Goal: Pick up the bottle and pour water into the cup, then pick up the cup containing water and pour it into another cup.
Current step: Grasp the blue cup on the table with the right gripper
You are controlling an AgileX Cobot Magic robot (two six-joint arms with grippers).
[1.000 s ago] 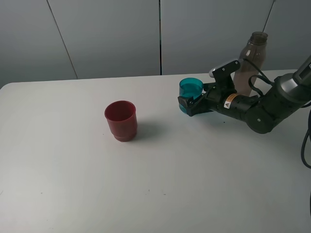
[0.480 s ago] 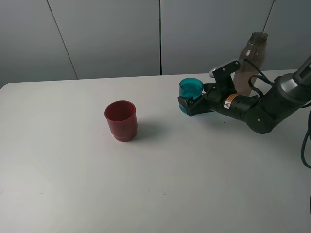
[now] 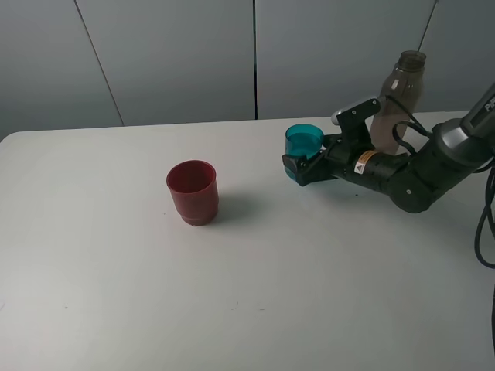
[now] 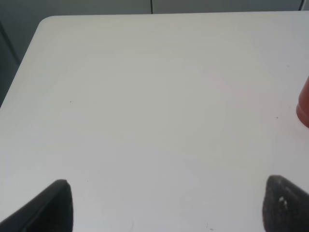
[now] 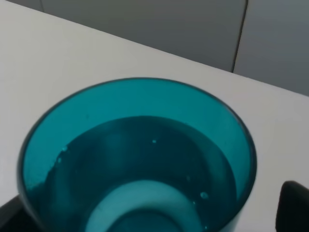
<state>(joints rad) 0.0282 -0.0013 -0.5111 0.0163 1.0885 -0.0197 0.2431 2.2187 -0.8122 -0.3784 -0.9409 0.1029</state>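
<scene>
The teal-blue cup (image 3: 304, 142) stands on the white table (image 3: 255, 278) with water in it; it fills the right wrist view (image 5: 137, 164). My right gripper (image 3: 298, 166) is open with a finger on each side of the cup; a strip of table shows between one fingertip (image 5: 294, 205) and the cup wall. The dark red cup (image 3: 192, 191) stands upright, apart to the left; its edge shows in the left wrist view (image 4: 304, 104). The grey-brown bottle (image 3: 397, 97) stands upright behind my right arm. My left gripper (image 4: 166, 208) is open and empty over bare table.
Grey wall panels (image 3: 178, 54) run behind the table's far edge. A black cable (image 3: 486, 224) hangs at the right edge. The table's left corner (image 4: 46, 21) shows in the left wrist view.
Almost nothing has moved. My right arm has shifted very slightly around the teal cup, which stays in the same spot.
</scene>
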